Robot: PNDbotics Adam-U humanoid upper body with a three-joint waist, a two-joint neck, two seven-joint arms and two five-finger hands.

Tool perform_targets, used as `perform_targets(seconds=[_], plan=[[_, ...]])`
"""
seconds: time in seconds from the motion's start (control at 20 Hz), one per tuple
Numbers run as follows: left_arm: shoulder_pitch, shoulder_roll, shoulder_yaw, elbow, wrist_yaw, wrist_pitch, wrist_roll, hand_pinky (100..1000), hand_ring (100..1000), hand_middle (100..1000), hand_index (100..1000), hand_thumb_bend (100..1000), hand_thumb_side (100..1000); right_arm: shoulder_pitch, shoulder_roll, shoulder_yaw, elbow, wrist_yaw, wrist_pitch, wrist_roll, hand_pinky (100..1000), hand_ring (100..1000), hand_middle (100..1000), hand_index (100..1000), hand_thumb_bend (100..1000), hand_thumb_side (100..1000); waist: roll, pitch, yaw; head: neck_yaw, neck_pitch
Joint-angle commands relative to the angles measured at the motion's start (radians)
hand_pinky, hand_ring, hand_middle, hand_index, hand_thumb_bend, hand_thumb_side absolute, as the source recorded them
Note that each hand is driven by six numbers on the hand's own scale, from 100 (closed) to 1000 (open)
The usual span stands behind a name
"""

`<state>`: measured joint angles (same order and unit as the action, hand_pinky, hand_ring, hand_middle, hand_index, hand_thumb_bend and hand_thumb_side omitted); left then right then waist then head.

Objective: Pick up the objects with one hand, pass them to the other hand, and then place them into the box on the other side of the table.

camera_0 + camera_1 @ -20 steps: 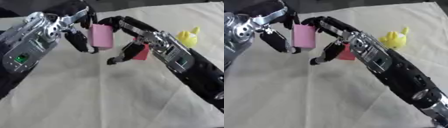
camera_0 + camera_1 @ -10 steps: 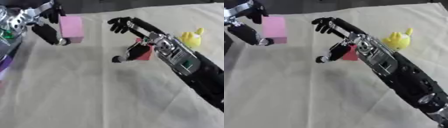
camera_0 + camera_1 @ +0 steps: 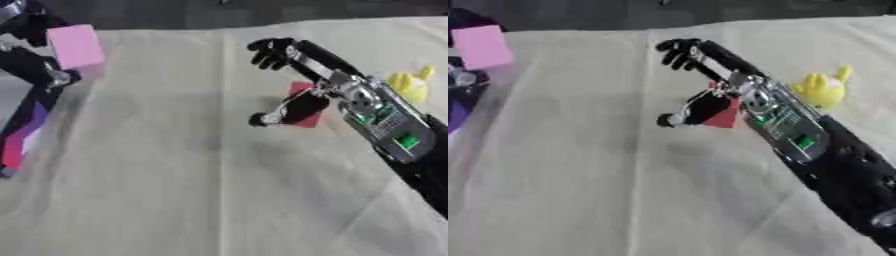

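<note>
Now pink block [image 3: 76,46] in left hand [image 3: 37,70].

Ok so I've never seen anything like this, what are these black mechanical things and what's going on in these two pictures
These are two arms of a humanoid robot, driven by a person. Both pictures come from cameras in its head, looking down at a cloth-covered table at the same moment. The left robot hand, at the upper left, holds a pink block near what may be a box at the table's left edge. The right robot hand hangs open over the middle, holding nothing. A red block and a yellow toy lie on the cloth beside it.
</note>
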<state>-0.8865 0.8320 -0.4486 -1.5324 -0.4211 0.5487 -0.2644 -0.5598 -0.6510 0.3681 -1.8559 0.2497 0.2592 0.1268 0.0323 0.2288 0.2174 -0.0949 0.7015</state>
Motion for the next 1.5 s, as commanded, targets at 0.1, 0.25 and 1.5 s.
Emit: perform_targets(seconds=[0.1, 0.25, 1.5], plan=[[0.036, 0.096, 0.079, -0.002, 0.016, 0.017, 0.056, 704, 542, 419, 456, 513, 100, 0.001, -0.041, -0.026, -0.043, -0.009, 0.006, -0.018, 798, 777, 745, 907, 652, 130, -0.018, 0.000, -0.001, 0.070, -0.033], [0.075, 0.124, 0.120, 0.020, 0.017, 0.025, 0.089, 703, 542, 417, 456, 507, 100, 0.014, -0.045, -0.033, -0.055, -0.008, 0.009, -0.025, 797, 777, 745, 906, 649, 133, -0.026, 0.004, -0.002, 0.101, -0.054], [-0.029, -0.024, 0.149, 0.485, -0.269, -0.075, 0.035, 939, 815, 749, 877, 700, 331, 0.041, -0.062, -0.081, -0.144, -0.026, 0.001, -0.069, 801, 777, 745, 904, 635, 134, -0.080, 0.039, -0.015, 0.129, -0.059]])
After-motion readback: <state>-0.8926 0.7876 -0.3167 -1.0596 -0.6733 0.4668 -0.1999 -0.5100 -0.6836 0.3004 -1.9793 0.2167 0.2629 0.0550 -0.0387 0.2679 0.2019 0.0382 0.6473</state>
